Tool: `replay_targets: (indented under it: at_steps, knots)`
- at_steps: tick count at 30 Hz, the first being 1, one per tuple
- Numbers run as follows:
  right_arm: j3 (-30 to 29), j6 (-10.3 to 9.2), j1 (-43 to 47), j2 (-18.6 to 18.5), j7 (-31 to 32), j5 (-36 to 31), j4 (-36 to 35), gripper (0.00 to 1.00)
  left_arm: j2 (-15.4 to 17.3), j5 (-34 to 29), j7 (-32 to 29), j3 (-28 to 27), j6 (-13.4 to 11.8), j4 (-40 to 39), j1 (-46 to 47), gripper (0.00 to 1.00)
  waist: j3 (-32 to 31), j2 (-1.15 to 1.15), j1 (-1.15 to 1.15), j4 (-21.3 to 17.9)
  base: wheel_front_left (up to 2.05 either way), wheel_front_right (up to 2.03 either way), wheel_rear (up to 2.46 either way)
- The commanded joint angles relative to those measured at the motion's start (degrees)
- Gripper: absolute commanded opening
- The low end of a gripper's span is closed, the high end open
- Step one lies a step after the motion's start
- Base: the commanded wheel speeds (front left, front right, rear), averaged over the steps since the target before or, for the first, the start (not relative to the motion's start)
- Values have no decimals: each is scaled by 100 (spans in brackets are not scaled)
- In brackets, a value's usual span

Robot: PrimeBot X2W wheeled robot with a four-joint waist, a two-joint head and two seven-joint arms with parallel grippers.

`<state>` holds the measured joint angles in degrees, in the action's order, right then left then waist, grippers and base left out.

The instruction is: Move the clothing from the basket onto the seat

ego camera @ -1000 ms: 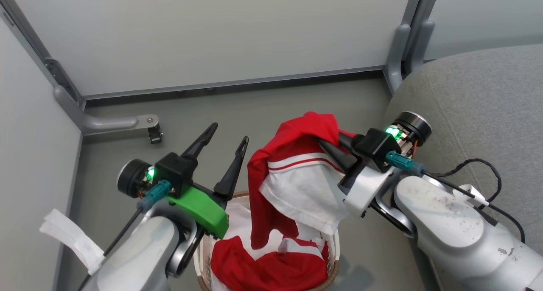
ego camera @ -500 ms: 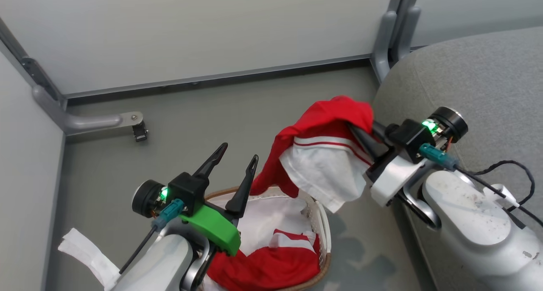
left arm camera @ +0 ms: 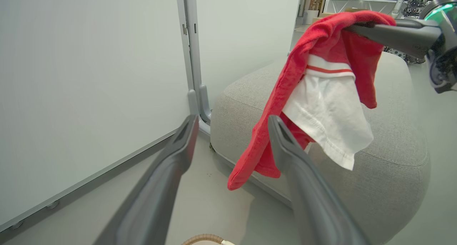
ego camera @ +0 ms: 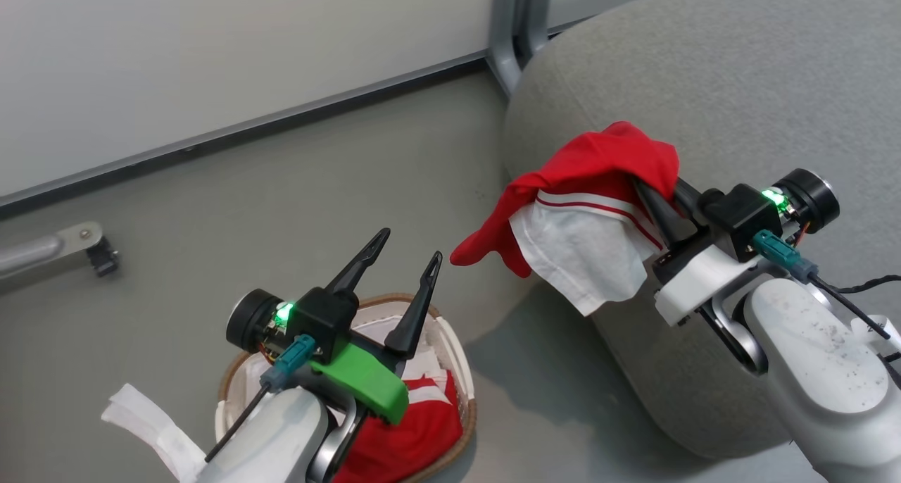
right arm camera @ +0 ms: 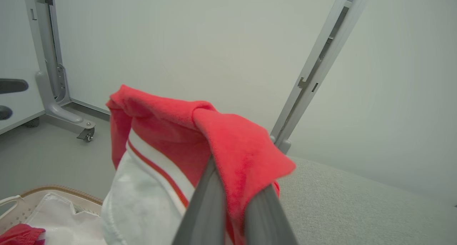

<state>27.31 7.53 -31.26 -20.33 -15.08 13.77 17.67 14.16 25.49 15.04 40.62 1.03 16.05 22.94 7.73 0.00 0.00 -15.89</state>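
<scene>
Nearest the robot, at the lower left of the head view, the basket (ego camera: 461, 398) stands on the grey floor (ego camera: 246, 208). It has a white liner (ego camera: 373, 324) inside it, and red clothing (ego camera: 401, 441) lies in its near part. Over the basket hangs the left gripper (ego camera: 410, 245), its two dark fingers spread wide apart, holding nothing and pointing toward the far wall.

To the right and a little farther off, the right gripper (ego camera: 660, 203) has its fingers pinched together on a red garment (ego camera: 598, 180), which is up in the air, well apart from the basket. The garment drapes over the fingers. A red fold lies on top, a white panel (ego camera: 584, 258) edged with a red stripe hangs below, and a red tail (ego camera: 479, 247) droops to the left over the floor. It hangs at the near left edge of the seat (ego camera: 704, 82), partly over the cushion and partly over the floor. Whether it touches the cushion cannot be told.

The seat itself, a big rounded grey cushion, takes up the right and far right. Along the far side runs a pale wall panel (ego camera: 211, 46), with a grey post (ego camera: 510, 25) standing just beside the seat's far left corner. At the left, a grey foot (ego camera: 42, 247) with a small caster (ego camera: 102, 261) rests on the floor.
</scene>
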Motion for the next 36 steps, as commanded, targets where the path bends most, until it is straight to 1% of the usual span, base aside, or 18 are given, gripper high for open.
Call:
replay_targets:
  at_steps: [1, 4, 9, 13, 17, 20, 22, 28, 32, 34, 36]
  knots:
    - [-44, -8, 103, 49, -14, -58, -31, 0, 47, -24, 20, -12, 11, 12, 14, 100, 290, 0, 0, -711, 0, 0, 0]
    - [-147, -7, 189, 108, -14, -107, -55, 0, 79, -70, 20, 25, 14, 39, 63, 100, 376, 0, 0, -1027, 0, 0, 0]
    - [-323, -8, 331, 206, -14, -173, -79, 0, 104, -95, 0, 64, 15, 86, 132, 100, 472, 0, 0, -1347, 0, 0, 0]
    - [-412, -8, 391, 251, -14, -206, -110, 0, 128, -111, -25, 91, 0, 87, 150, 100, 543, 0, 0, -1450, 0, 0, 0]
    - [-531, -8, 310, 263, -14, -254, -39, 0, 152, -126, -59, 115, 1, 50, 188, 100, 631, 0, 0, -1426, 0, 0, 0]
    - [-655, -8, 92, 210, -14, -304, 84, 0, 156, -137, -82, 110, -51, 14, 227, 100, 719, 0, 0, -1333, 0, 0, 0]
    - [-634, -8, -114, 121, -14, -396, 234, 0, 195, -159, -106, 113, -77, -8, 251, 100, 796, 0, 0, -1250, 0, 0, 0]
    - [-930, -8, -1153, -275, -14, -435, 644, 0, 244, -228, -182, 134, -141, -143, 359, 100, 1131, 0, 0, -863, 0, 0, 0]
    - [-1171, -8, -2008, -685, 83, -361, 945, 0, 265, -310, -265, 198, -137, -288, 473, 100, 1430, 0, 0, -509, 0, 0, 0]
    - [-1256, -8, -2424, -939, 182, -334, 1086, 0, 284, -368, -320, 242, -145, -396, 548, 100, 1617, 0, 0, -316, 0, 0, 0]
    - [-1308, -8, -2806, -1270, 296, -319, 1238, 0, 292, -445, -392, 314, -138, -493, 647, 100, 1822, 0, 0, -89, 0, 0, 0]
